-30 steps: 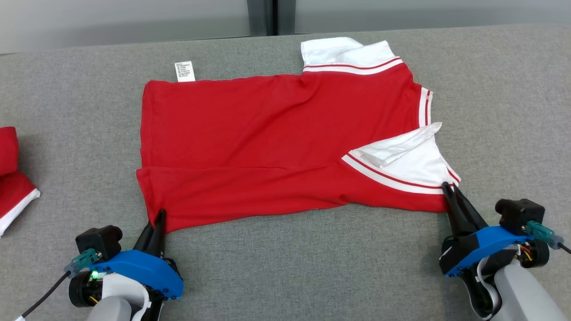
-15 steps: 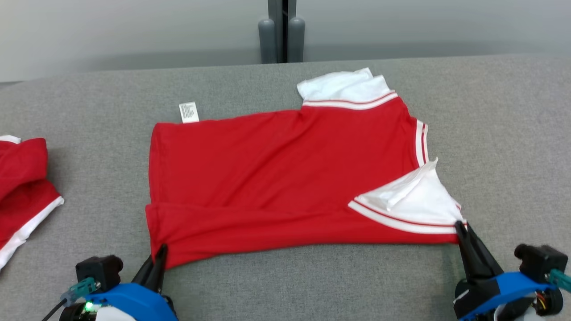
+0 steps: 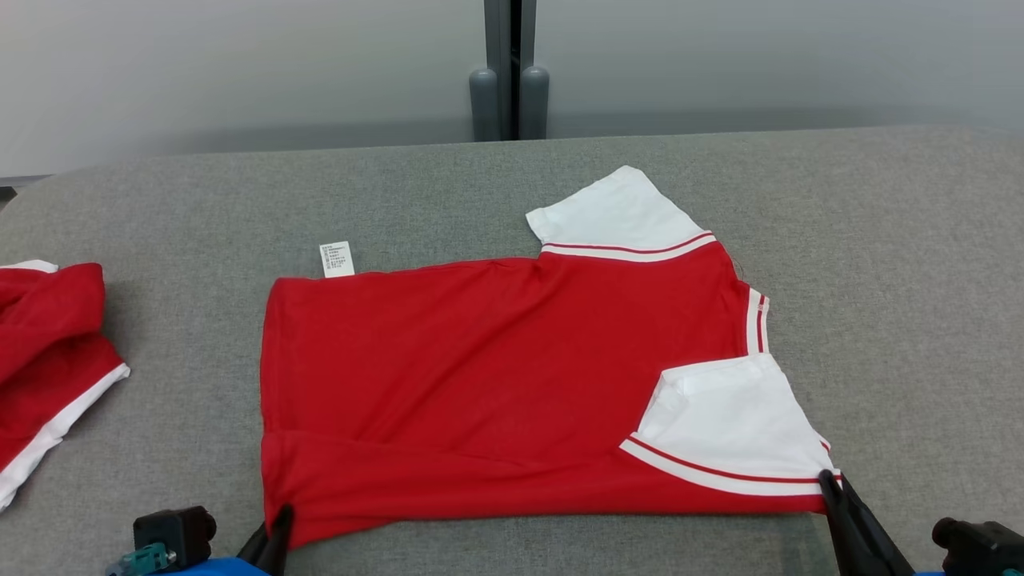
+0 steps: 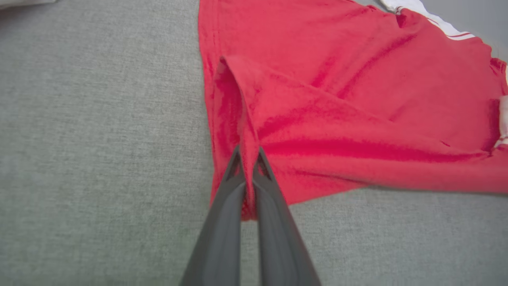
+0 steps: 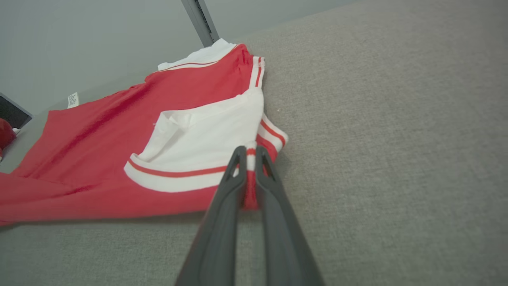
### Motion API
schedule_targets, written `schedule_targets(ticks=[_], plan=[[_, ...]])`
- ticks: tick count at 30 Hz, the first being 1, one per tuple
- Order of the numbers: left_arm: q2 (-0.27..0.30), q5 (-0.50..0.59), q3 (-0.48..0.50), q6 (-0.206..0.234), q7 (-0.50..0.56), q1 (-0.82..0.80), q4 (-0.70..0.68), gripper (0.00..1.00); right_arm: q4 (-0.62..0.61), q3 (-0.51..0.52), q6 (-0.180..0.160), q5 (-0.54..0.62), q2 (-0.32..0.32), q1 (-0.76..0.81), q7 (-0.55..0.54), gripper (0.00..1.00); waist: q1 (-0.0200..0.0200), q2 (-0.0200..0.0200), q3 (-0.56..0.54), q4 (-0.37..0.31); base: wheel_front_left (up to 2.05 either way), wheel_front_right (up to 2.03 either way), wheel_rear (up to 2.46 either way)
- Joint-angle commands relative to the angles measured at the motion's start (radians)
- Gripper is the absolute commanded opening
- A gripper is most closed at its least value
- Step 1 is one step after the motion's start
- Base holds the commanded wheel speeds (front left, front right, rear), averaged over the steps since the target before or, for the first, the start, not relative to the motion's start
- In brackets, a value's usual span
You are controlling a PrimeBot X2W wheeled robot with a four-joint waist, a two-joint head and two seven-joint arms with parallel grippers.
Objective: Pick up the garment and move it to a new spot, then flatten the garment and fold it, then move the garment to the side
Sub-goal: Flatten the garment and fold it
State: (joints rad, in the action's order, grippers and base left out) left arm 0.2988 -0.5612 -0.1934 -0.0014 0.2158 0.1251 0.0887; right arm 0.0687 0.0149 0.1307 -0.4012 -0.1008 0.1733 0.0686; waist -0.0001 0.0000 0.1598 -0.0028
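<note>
On the grey table (image 3: pixel 904 240) a soft, light garment (image 3: pixel 480 368) is laid flat.
Its hem corner is pinched by the left gripper (image 4: pixel 247 157) and its sleeve-side corner by the right gripper (image 5: pixel 248 157), with the rest spread ahead of them; such limp cloth is judged best held at the corners.

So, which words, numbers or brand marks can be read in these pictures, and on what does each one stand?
White label at the far edge of the red garment: several printed lines, too small and blurred to read.
No other text, brand, number or sign can be read on the red garment, on the second red garment to the left, or on the grey surface.
</note>
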Motion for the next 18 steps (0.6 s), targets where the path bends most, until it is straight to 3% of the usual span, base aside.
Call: schedule_targets(ticks=[1,4,5,6,7,8,14,18], plan=[[0.004,0.0,0.0,0.003,0.004,0.009,0.006,0.0,-0.009,0.003,0.0,0.011,0.001,0.003,0.0,0.0,0.0001,0.0,0.002,-0.001,0.0,0.0,0.0],[-0.004,-0.007,-0.013,-0.007,0.009,0.005,0.031,0.0,0.005,0.0,0.0,0.033,-0.007,-0.025,0.002,0.0,0.0001,0.0,0.013,0.003,0.0,0.0,0.0],[-0.008,-0.004,-0.015,-0.005,0.001,0.0,0.041,0.49,0.016,-0.001,0.0,0.04,-0.009,-0.035,0.003,0.0,0.0001,0.0,0.017,0.006,0.0,0.0,0.0],[-0.013,0.0,-0.02,-0.007,-0.01,-0.008,0.052,1.0,0.028,0.0,0.0,0.049,-0.014,-0.046,0.007,0.19,0.0001,0.0,0.022,0.009,0.0,0.0,0.0],[-0.022,-0.004,-0.025,-0.012,-0.018,-0.013,0.063,1.0,0.04,0.003,0.0,0.056,-0.018,-0.056,0.015,0.54,0.0001,0.0,0.026,0.013,0.0,0.0,0.0],[-0.031,-0.004,-0.024,-0.013,-0.036,-0.02,0.07,1.0,0.05,0.004,0.0,0.06,-0.018,-0.066,0.025,1.0,0.0001,0.0,0.028,0.016,0.0,0.0,0.0],[-0.082,0.047,-0.001,0.021,-0.234,-0.061,0.056,1.0,0.033,0.026,0.0,0.122,-0.029,-0.117,0.109,1.0,0.0001,0.0,0.025,0.028,0.0,0.0,0.0],[-0.087,0.103,0.0,0.04,-0.344,-0.084,0.029,1.0,-0.029,0.038,0.0,0.152,-0.027,-0.137,0.109,1.0,0.0001,0.0,0.009,0.023,0.0,0.0,0.0]])
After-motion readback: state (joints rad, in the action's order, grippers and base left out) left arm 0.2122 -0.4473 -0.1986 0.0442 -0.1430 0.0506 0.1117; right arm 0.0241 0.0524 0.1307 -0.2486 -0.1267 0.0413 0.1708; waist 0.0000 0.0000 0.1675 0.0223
